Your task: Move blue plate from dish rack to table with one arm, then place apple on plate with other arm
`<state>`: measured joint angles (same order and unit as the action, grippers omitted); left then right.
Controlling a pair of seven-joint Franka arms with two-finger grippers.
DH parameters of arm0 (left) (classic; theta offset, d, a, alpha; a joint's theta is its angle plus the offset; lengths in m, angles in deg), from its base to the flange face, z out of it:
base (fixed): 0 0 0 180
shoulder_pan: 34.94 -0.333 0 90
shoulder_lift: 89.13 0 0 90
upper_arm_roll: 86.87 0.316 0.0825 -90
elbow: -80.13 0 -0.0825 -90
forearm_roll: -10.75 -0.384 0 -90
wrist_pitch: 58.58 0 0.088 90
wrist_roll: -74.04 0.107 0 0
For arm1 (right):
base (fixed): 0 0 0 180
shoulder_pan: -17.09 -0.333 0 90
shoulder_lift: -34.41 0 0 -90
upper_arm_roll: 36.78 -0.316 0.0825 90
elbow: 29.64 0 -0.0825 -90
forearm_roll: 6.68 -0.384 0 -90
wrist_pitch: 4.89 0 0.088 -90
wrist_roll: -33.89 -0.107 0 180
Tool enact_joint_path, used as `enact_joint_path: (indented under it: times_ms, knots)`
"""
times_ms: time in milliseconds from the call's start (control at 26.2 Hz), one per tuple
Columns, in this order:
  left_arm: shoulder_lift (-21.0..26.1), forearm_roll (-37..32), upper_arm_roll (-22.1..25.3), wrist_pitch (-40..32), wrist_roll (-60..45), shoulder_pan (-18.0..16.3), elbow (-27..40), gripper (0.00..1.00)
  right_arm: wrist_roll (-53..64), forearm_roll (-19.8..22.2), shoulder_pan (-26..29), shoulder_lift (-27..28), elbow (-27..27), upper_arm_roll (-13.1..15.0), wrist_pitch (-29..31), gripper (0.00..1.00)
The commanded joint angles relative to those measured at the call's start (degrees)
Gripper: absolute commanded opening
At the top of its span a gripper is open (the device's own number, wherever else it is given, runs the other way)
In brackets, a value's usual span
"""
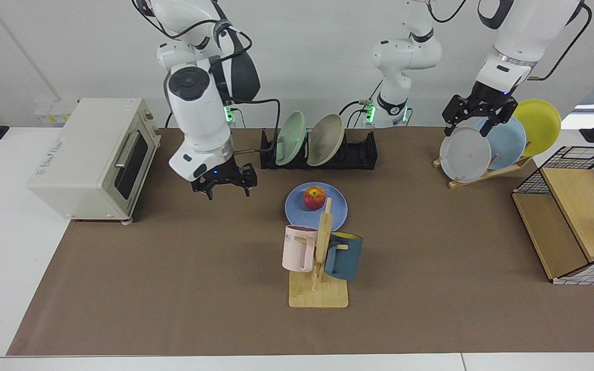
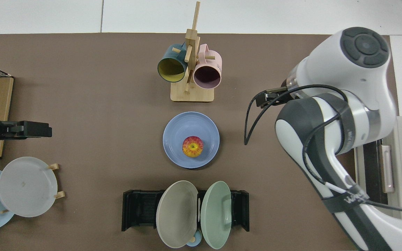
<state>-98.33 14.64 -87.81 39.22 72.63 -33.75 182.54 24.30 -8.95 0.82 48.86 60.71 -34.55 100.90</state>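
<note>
Resting on the blue plate (image 1: 316,208) on the table (image 1: 173,268): the apple (image 1: 314,198), well apart from the right pincer (image 1: 225,186), spread wide and empty. Hovering at the grey plate (image 1: 464,154), also spread and empty: the left pincer (image 1: 477,119).

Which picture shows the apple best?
The top view: the apple sits in full sight on the blue plate, nothing covering it. The facing view shows its side, with the wooden mug stand close in front.

On the pink mug (image 1: 297,248), hanging from the wooden mug stand (image 1: 320,268), you can read the letters "ME". A strap on the arm over the toaster oven (image 1: 93,157) carries lettering too small to read.
</note>
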Motion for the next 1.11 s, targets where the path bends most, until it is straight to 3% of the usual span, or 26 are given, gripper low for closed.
enact_joint_path:
  times_ms: [0, 420, 726, 1069]
  knots:
    - [-0.3, 0.3, 0.2, -1.5, 0.0, 0.1, -0.7, 1.00, 5.1, 0.9, 6.4, -6.6, 7.6, -1.1, 0.6, 1.00]
    - [-0.3, 0.3, 0.2, -1.5, 0.0, 0.1, -0.7, 1.00, 8.4, -0.1, 15.1, -11.1, 7.5, -1.1, -1.7, 1.00]
    - [-0.3, 0.3, 0.2, -1.4, 0.0, 0.1, -0.7, 1.00, 8.2, 0.7, 15.1, -11.5, 5.4, -1.0, -1.7, 1.00]
    - [-0.3, 0.3, 0.2, -1.5, 0.0, 0.1, -0.7, 1.00, 8.3, 0.9, 15.4, -10.6, 2.6, -1.0, -7.3, 1.00]
